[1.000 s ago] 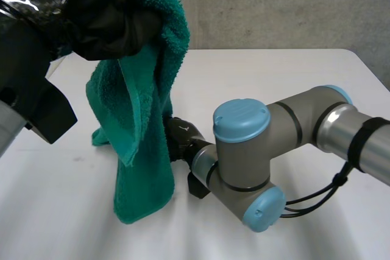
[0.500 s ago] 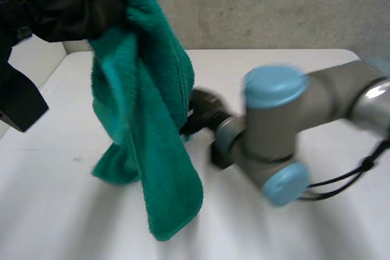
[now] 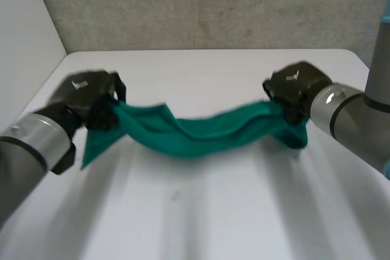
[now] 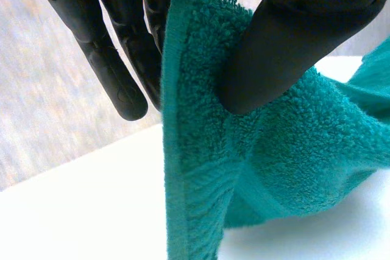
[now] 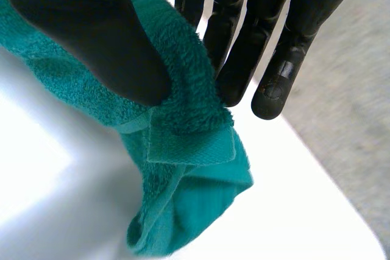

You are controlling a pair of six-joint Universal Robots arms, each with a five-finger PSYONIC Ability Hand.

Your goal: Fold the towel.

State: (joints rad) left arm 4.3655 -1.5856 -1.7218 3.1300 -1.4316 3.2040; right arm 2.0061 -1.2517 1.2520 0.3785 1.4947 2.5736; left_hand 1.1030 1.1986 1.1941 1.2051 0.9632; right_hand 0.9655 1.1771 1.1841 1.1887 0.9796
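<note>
The green towel (image 3: 201,132) hangs stretched in a sagging band between my two hands above the white table (image 3: 201,211). My left hand (image 3: 85,92) holds its left end, thumb pressing the towel (image 4: 286,144) against the fingers (image 4: 116,59) near a hemmed edge. At the other end my right hand (image 3: 295,86) pinches the towel (image 5: 177,120) between thumb and fingers (image 5: 280,47) by a corner, whose hem droops below the grip. A loose flap hangs down under the left hand.
A grey wall (image 3: 207,4) runs behind the table's far edge. A white panel (image 3: 24,41) stands at the left side of the table.
The towel hung bunched from my raised left hand; now both hands hold it spread wide and low. My right hand closed on its end and drew away to the right.
</note>
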